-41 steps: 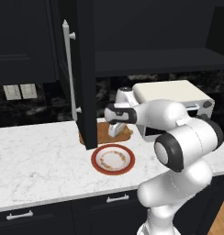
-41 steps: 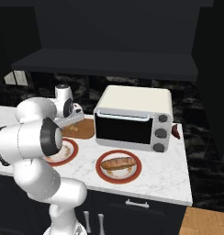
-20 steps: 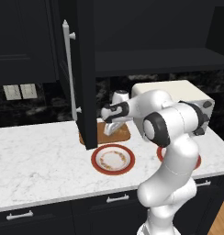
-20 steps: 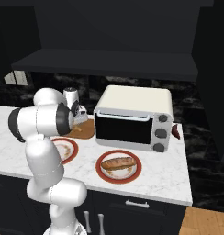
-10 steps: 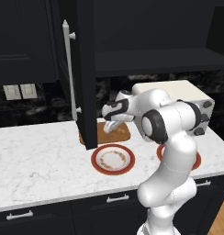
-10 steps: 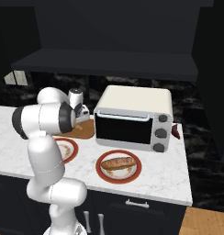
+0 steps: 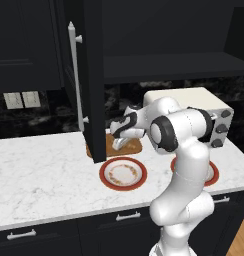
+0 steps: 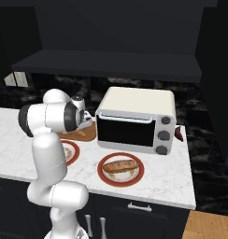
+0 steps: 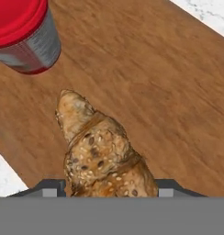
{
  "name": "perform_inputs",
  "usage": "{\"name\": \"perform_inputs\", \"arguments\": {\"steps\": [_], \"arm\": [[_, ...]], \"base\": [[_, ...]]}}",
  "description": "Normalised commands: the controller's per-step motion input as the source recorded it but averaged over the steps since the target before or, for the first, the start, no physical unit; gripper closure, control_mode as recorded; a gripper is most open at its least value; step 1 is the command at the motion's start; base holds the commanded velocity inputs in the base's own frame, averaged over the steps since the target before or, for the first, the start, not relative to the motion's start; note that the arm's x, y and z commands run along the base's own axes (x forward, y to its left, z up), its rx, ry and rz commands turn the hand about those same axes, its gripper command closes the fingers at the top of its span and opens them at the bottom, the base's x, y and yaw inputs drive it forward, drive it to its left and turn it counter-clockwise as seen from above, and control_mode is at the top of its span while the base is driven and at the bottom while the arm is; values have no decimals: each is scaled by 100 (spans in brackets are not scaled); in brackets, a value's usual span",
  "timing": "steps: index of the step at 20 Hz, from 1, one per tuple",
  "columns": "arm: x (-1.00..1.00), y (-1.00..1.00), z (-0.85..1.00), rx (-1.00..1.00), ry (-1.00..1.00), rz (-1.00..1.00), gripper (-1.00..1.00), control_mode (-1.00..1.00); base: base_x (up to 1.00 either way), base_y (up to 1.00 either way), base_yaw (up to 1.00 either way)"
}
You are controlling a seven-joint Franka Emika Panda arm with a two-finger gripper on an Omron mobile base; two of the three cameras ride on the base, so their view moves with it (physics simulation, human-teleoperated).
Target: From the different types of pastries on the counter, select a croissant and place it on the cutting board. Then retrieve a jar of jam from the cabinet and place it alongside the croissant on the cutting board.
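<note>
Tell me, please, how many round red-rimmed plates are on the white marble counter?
2: an empty red-rimmed plate before the wooden cutting board, another plate bearing the oblong loaf before the toaster oven. Others may be hidden.

The croissant (image 9: pixel 102 158) lies on the cutting board (image 9: pixel 146 82) near the jar of jam (image 9: pixel 23 34).

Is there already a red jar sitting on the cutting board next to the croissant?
Yes, in the hand view a red jar stands on the wooden cutting board, just beyond the croissant and apart from it.

The white arm's dark two-finger gripper (image 7: pixel 119 141) reaches down over the brown wooden cutting board (image 7: pixel 134 146) (partly hidden behind the open black cabinet door (image 7: pixel 94 80)), just beyond a red-rimmed white plate (image 7: pixel 123 173).
</note>
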Motion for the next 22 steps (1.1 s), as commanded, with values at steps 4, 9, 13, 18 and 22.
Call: {"name": "perform_inputs", "arguments": {"steps": [4, 9, 13, 18, 22], "arm": [[22, -1, -2, 3, 1, 0, 100, -100], [58, -3, 5, 4, 0, 0, 100, -100], [55, -2, 6, 3, 0, 2, 100, -100], [20, 0, 0, 0, 0, 0, -100, -100], [0, 1, 0, 0, 0, 0, -100, -100]], "base": [[0, 0, 0], [0, 0, 0], [0, 0, 0], [0, 0, 0], [0, 0, 0]]}}
